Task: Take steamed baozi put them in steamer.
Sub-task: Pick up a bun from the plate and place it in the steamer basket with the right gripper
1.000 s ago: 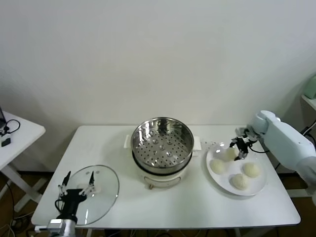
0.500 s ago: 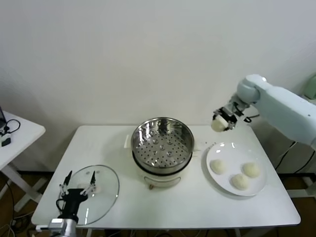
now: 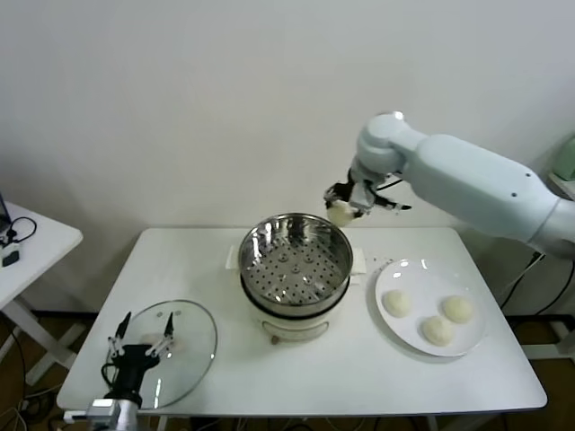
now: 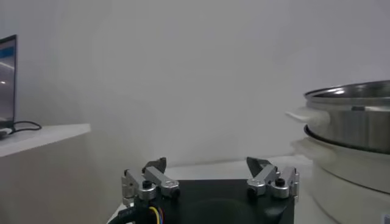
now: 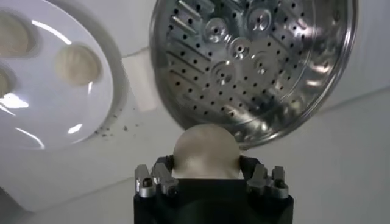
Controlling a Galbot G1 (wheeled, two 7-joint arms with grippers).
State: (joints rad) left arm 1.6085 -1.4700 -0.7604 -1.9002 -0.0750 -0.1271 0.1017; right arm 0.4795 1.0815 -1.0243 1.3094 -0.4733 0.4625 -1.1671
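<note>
My right gripper is shut on one cream-white steamed baozi, held in the air just above the back right rim of the steamer. From the right wrist, that baozi fills the right gripper, with the steamer's perforated bottom beyond it and nothing lying in it. Three more baozi lie on the white plate. My left gripper is parked open at the front left.
A round glass lid lies flat under the left gripper. The steamer sits on a white pot base mid-table. A small side table stands off to the left. The wall is close behind the table.
My right gripper lifted one baozi off the plate and carried it up and to the left, to above the steamer's back right rim. The left arm stayed put.
</note>
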